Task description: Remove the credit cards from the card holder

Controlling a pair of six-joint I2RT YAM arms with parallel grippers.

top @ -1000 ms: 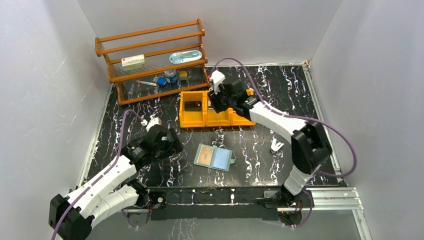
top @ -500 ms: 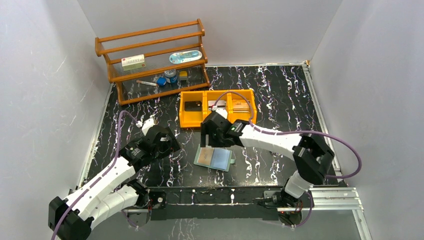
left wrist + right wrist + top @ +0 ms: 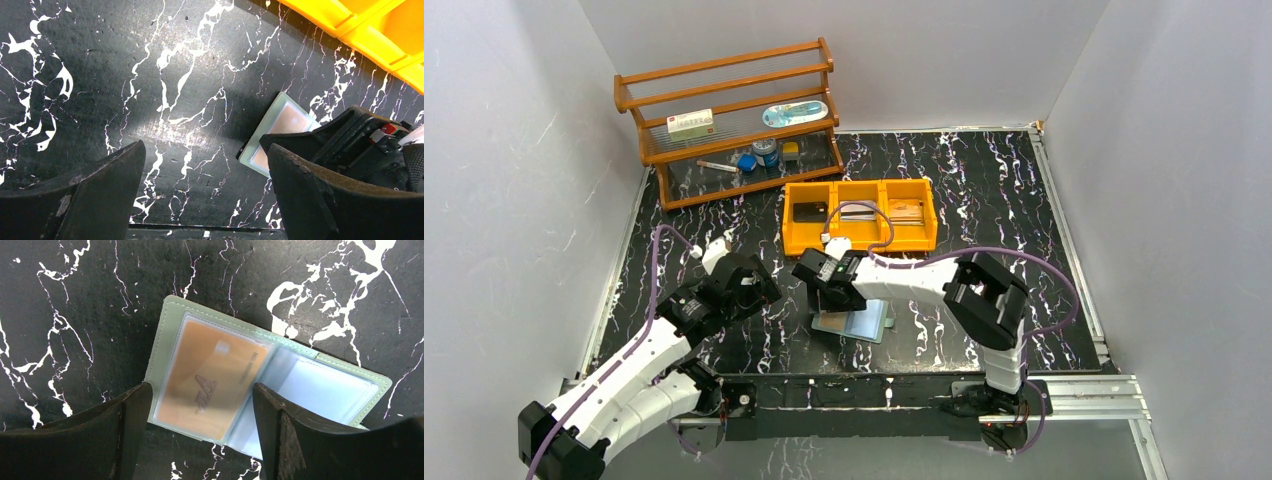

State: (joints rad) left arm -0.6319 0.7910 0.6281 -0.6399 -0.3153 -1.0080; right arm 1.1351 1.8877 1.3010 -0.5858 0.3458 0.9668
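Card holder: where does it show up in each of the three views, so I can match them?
Top external: the card holder lies low in the centre of the picture, partly under the right end effector.
Left wrist: its pale corner shows at centre right, the rest hidden behind that end effector.
Right wrist: it fills the centre, opened flat, with a tan card in one sleeve.
Shared landmark: the open right end effector above the holder.

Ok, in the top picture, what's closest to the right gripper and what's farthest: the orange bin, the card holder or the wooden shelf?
1. the card holder, directly beneath the right gripper, near the front of the table.
2. the orange bin, farther back, mid-table.
3. the wooden shelf, farthest, at the back left.
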